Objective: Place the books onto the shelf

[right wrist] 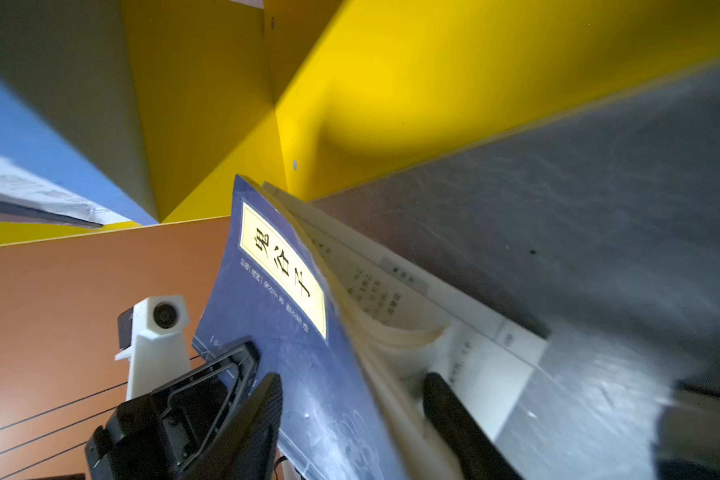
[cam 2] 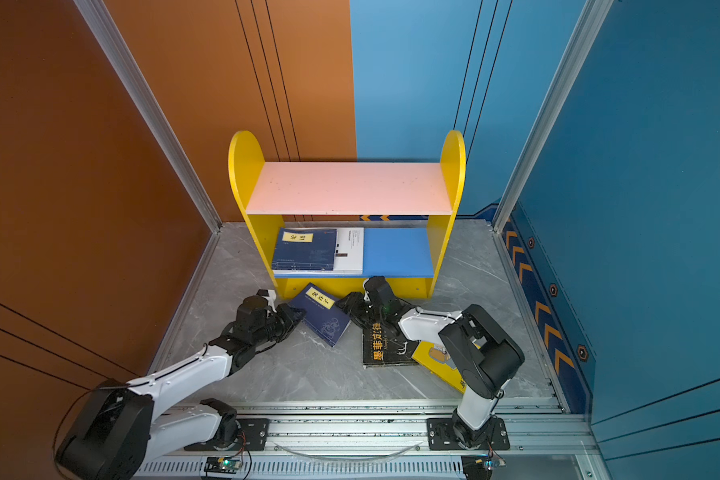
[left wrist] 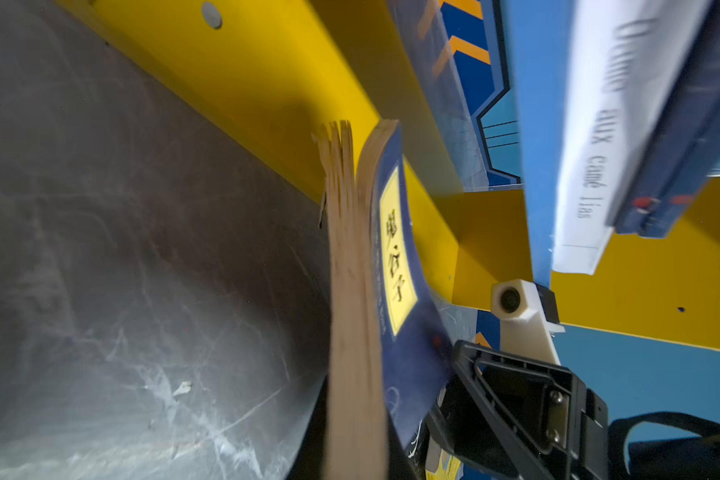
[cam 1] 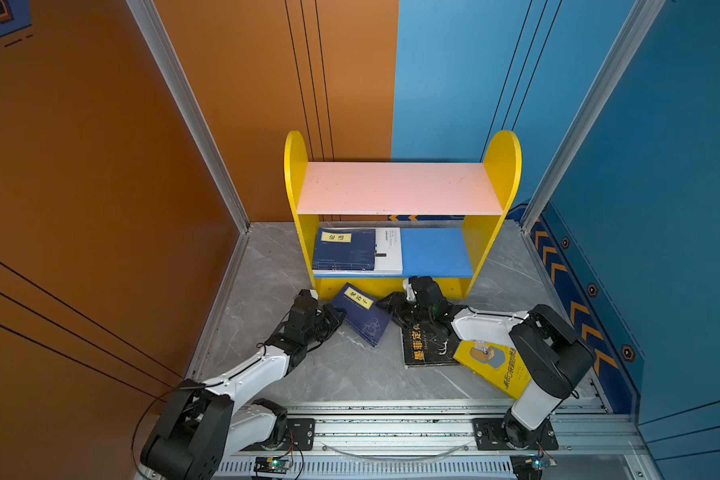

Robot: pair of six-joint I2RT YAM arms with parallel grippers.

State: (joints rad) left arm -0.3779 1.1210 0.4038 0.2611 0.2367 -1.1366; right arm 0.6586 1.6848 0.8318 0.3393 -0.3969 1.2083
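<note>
A navy book (cam 1: 362, 313) (cam 2: 321, 313) with a yellow title label is propped at a tilt on the floor just in front of the shelf's (cam 1: 296, 174) yellow base strip. My left gripper (cam 1: 337, 315) (left wrist: 356, 449) is shut on its left edge. My right gripper (cam 1: 391, 305) (right wrist: 354, 395) is open at the opposite edge, one finger on each side of the book (right wrist: 275, 270) and its loose pages. On the blue lower board lie a navy book (cam 1: 344, 249) and a white book (cam 1: 389, 249). A black book (cam 1: 427, 345) and a yellow book (cam 1: 495, 370) lie on the floor under my right arm.
The pink upper board (cam 1: 395, 187) holds nothing, and the right half of the blue board (cam 1: 437, 251) is bare. Orange and blue walls close in the grey marble floor (cam 1: 341, 374). A metal rail (cam 1: 391, 428) carrying both arm bases runs along the front.
</note>
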